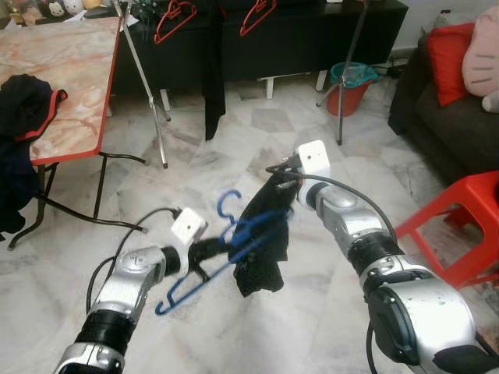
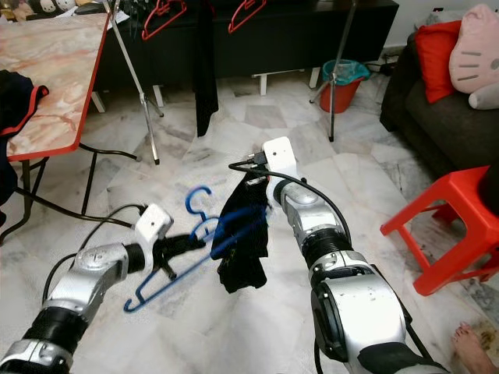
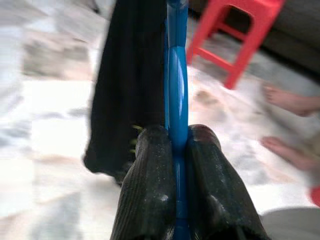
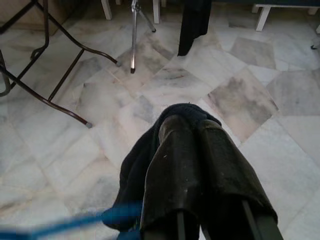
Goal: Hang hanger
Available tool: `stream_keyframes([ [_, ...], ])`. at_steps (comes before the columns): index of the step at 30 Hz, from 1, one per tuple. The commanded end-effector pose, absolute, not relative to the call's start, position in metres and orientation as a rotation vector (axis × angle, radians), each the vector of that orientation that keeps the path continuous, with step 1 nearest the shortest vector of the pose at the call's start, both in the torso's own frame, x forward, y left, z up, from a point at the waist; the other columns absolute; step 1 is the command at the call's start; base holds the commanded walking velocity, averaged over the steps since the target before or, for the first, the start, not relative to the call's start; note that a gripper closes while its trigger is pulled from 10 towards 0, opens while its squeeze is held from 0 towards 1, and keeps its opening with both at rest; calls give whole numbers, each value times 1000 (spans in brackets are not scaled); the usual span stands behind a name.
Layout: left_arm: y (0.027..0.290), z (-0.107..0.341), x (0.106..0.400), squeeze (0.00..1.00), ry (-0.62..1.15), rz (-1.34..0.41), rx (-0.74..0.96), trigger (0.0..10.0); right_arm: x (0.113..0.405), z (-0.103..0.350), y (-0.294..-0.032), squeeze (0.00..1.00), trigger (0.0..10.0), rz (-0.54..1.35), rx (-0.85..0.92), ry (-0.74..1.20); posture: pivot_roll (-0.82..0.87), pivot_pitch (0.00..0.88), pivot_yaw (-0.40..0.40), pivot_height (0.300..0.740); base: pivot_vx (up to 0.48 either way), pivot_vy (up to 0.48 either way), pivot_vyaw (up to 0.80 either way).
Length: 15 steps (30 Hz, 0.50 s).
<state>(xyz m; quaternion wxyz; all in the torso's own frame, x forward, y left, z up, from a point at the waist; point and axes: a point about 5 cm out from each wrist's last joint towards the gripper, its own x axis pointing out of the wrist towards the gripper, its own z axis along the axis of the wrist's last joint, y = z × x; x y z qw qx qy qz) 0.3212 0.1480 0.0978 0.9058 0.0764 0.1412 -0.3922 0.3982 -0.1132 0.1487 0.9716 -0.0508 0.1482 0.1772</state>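
Blue plastic, the hanger (image 1: 204, 269) is clamped in the left claw (image 1: 209, 251), held low over the marble floor (image 1: 257, 140). A black garment (image 1: 261, 243) hangs behind it, and the right claw (image 4: 200, 165) is closed on the cloth's upper edge. Dressing the hanger has yet to be done; the garment hangs free of it. The clothes rack (image 1: 144, 74), with red hangers (image 1: 173, 21) on it, stands well apart beyond the worktop (image 1: 74, 78), so carrying and hooking remain.
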Motion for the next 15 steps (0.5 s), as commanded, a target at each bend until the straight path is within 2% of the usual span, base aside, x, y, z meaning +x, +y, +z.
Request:
stream_keyframes([
  [1,151,99,322,0,278,-770,164,10000,400,156,-113,0,10000,348,-100,272,-164,98,-13,740,0,0,0],
  [5,151,103,322,0,255,-716,157,10000,400,156,-115,0,10000,333,-95,270,-166,94,-12,740,0,0,0],
  [15,170,101,317,0,303,-680,260,10000,398,151,-122,0,10000,288,-104,280,-163,82,-9,740,0,0,0],
])
